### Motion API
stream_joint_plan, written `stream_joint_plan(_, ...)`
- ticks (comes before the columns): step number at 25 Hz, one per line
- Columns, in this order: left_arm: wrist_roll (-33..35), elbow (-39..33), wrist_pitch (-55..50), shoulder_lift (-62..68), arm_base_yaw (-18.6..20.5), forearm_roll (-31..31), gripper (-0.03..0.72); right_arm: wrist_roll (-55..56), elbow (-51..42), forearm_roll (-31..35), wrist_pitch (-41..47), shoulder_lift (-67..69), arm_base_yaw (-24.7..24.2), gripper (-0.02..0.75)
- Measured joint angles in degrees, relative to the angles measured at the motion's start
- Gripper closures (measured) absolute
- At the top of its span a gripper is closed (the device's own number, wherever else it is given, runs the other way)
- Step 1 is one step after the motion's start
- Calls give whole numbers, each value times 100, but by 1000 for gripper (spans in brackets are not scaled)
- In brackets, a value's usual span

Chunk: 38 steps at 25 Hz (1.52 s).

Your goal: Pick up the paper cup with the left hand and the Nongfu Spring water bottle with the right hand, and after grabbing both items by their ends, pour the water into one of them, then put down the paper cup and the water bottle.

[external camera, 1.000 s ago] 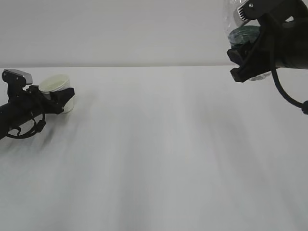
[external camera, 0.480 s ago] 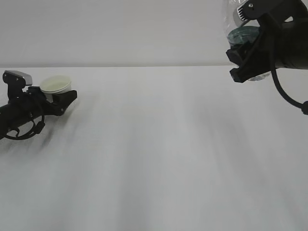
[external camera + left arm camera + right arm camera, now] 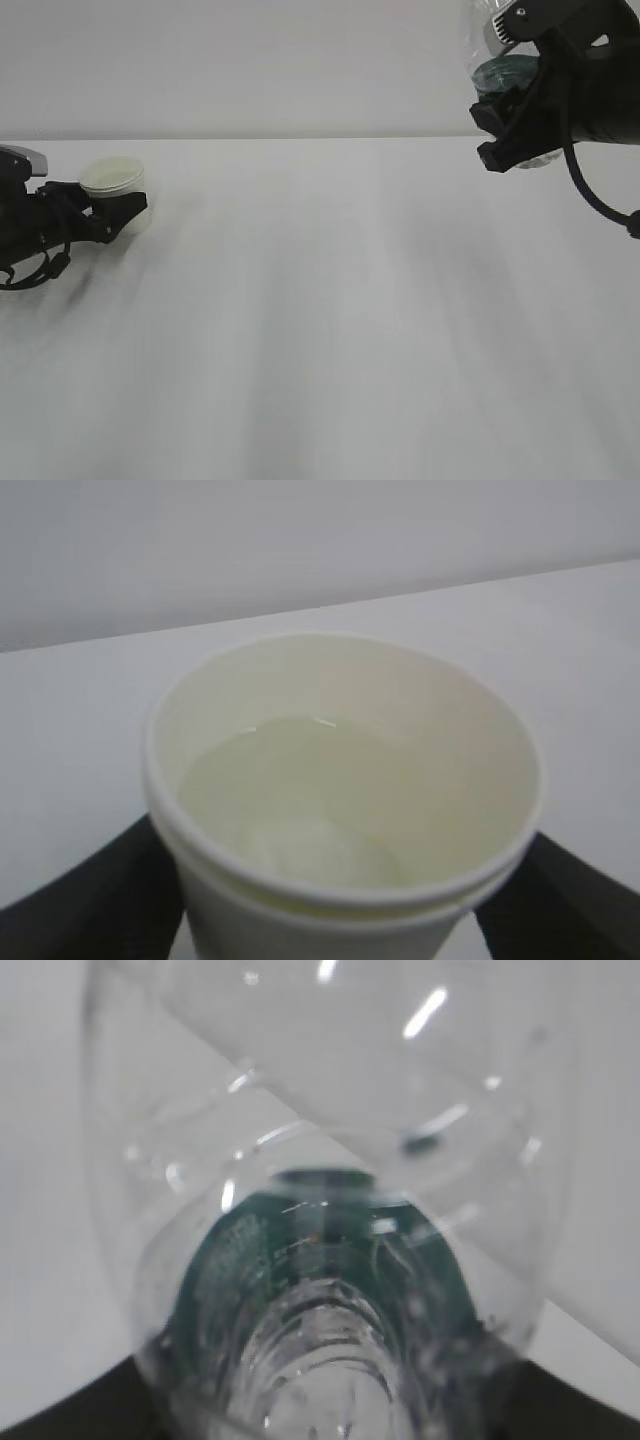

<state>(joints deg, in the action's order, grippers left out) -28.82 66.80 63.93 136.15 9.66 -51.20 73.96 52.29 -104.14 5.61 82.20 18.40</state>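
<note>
Step in hand: put-down, cup released, bottle pending.

The right hand, raised high, grips the Nongfu Spring water bottle between its jaws. The left hand rests with jaws spread either side of the paper cup, which holds the water. Next, probably: retract left, lower bottle.

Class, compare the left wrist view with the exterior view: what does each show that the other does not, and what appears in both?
Only the left wrist view looks down into the paper cup and shows the water pooled inside. Only the exterior view shows the right hand raised at the upper right, holding the Nongfu Spring water bottle off the table, and the left hand low at the left edge. Both show the cup upright on the table between the left hand's dark open jaws.
</note>
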Motion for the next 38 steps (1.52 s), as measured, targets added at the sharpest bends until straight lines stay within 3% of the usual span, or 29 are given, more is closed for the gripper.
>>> stream_joint_plan(9, -130, -131, -214, -61, 52, -170, 78, 0, 0, 0, 0, 0, 0, 373)
stream_joint_plan(20, -143, -851, -348, -635, 579, -405, 95, 0, 0, 0, -11, 0, 0, 373)
stream_joint_plan(30, -181, -1442, -493, -1530, 600, -510, 97, 188, 0, 0, -11, 0, 0, 374)
stream_joint_plan(38, -843, -1590, -493, -2464, 600, -510, 100, 707, 0, 0, -11, 0, 0, 374)
